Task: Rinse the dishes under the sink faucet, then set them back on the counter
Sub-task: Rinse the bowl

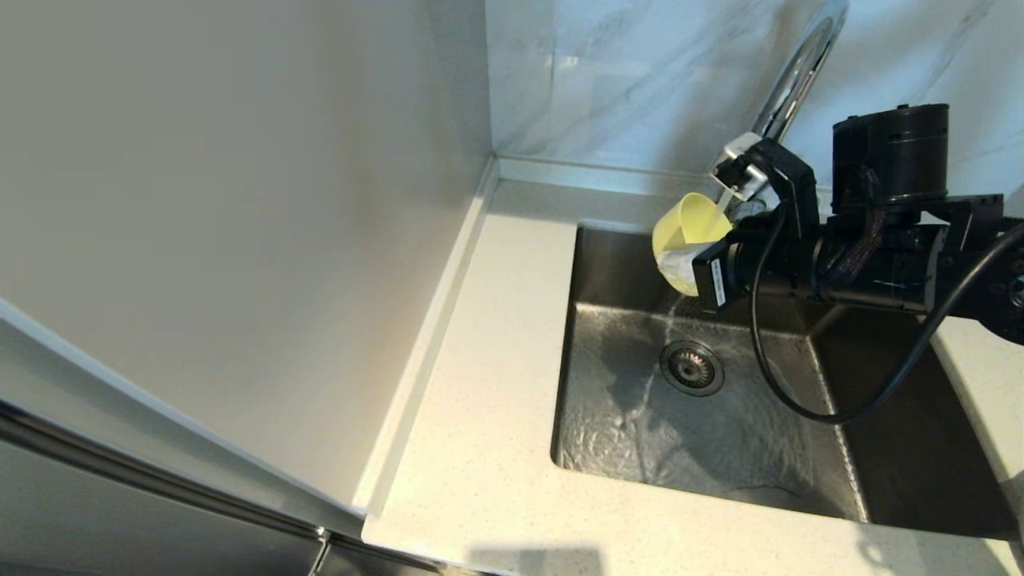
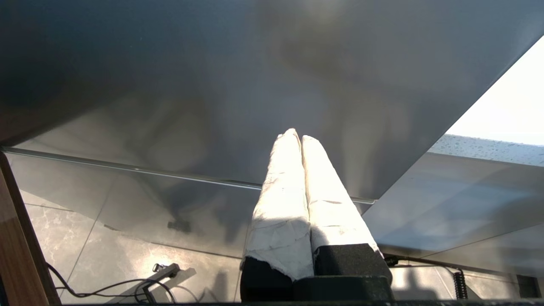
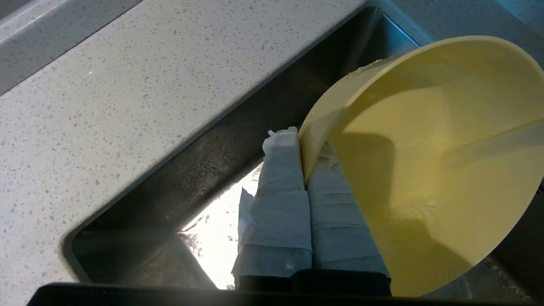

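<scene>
Yellow bowl (image 1: 686, 234), pinched by right hand (image 1: 680, 264), under faucet (image 1: 792, 80).

Steel sink (image 1: 880, 448) with round drain (image 1: 692, 368), below marble wall tiles (image 1: 624, 72).

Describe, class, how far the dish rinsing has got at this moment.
Done: nothing sits rinsed on the counter yet. In hand: the right gripper grips the pale-yellow bowl by its rim, tilted under the running faucet above the sink. Left: setting it down; chopsticks and plate are unseen. The left gripper is parked, shut.
</scene>
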{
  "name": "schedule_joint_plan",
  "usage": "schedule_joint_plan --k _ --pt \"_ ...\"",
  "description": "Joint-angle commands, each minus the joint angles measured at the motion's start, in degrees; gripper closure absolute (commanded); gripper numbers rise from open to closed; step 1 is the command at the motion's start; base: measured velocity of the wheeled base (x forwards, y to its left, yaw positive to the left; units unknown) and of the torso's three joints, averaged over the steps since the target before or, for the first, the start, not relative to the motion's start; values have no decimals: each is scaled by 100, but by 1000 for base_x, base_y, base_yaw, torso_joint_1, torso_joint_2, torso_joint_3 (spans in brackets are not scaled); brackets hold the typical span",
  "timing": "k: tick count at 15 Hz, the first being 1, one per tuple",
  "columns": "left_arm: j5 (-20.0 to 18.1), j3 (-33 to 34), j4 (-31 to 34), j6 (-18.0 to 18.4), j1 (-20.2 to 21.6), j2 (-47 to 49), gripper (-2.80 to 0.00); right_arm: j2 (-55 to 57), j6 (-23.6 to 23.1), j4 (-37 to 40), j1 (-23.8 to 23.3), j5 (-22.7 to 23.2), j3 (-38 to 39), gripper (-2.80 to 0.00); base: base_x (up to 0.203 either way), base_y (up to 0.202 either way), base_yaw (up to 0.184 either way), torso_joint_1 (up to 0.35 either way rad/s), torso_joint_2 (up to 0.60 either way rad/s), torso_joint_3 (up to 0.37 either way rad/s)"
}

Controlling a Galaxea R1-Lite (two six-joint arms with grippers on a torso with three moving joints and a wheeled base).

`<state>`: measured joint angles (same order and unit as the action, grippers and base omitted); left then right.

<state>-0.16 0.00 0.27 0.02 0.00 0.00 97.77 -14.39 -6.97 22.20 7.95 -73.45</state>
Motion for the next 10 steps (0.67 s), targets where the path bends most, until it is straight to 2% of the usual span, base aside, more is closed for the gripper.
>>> schedule_joint_plan --k 1,7,8,10 --pt "-11 0 0 -2 0 0 0 -14 -8 -7 -15 -3 8 0 0 0 0 0 0 0" --pt "-11 0 0 -2 0 0 0 -170 79 35 -704 -181 166 0 0 0 0 0 0 0" --pt "-2 0 0 -2 0 0 0 -175 315 36 -752 -192 157 0 0 0 0 0 0 0" --pt "-11 0 0 -2 0 0 0 -204 1144 30 -768 -200 116 0 0 0 0 0 0 0"
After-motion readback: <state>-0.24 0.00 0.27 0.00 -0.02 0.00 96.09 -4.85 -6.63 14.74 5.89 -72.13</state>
